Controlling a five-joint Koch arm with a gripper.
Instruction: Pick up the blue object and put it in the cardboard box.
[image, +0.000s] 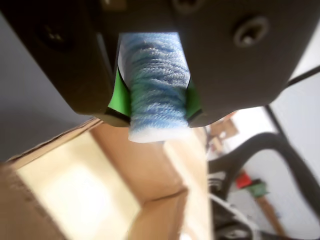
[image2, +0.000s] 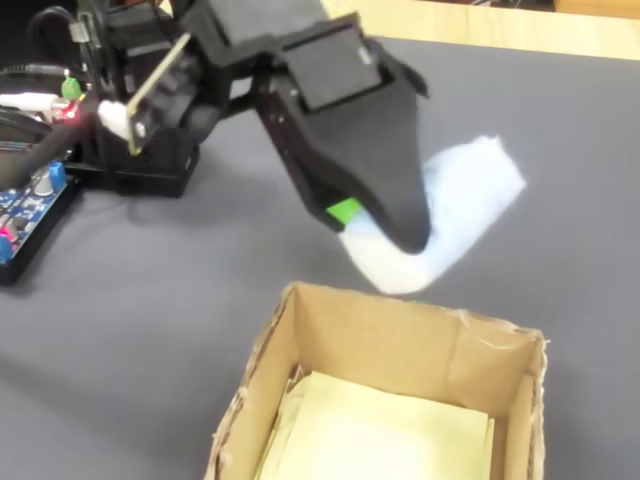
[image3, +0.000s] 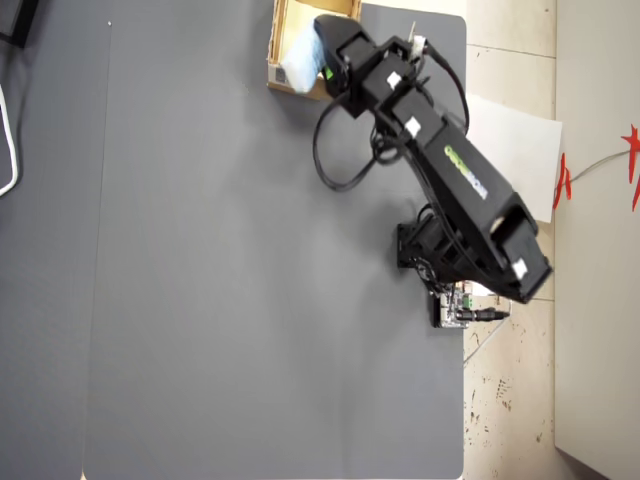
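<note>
The spool (image: 159, 85) is clamped between the two jaws of the gripper (image: 156, 107), seen end-on in the wrist view; green pads (image: 119, 97) press in on both sides and the ribbed, woolly surface is pinched narrower where they bite. That dent is read as softness: a spool wound with blue yarn, light, compressible, not fragile, unlikely to slip given the fuzzy texture. In the fixed view the spool (image2: 440, 220) is seen straight, partly hidden behind the jaw tip, one end sticking out to the right and up, the other showing below the gripper (image2: 375, 225). So it is stiff, not floppy; it is held near its middle, and the free ends do not sag.

The spool is held in the air, just above and behind the far rim of the box (image2: 400, 345) in the fixed view, not yet inside. In the wrist view the box (image: 155, 175) opening with its pale floor lies below and to the left. In the overhead view the spool (image3: 297, 62) sits over the box (image3: 290, 25) at the top edge of the grey mat (image3: 220, 280).

Judgement: the mid-body grip is adequate; a drop from here should be harmless, but the trailing end could catch on the rim unless it is carried further over the opening.
</note>
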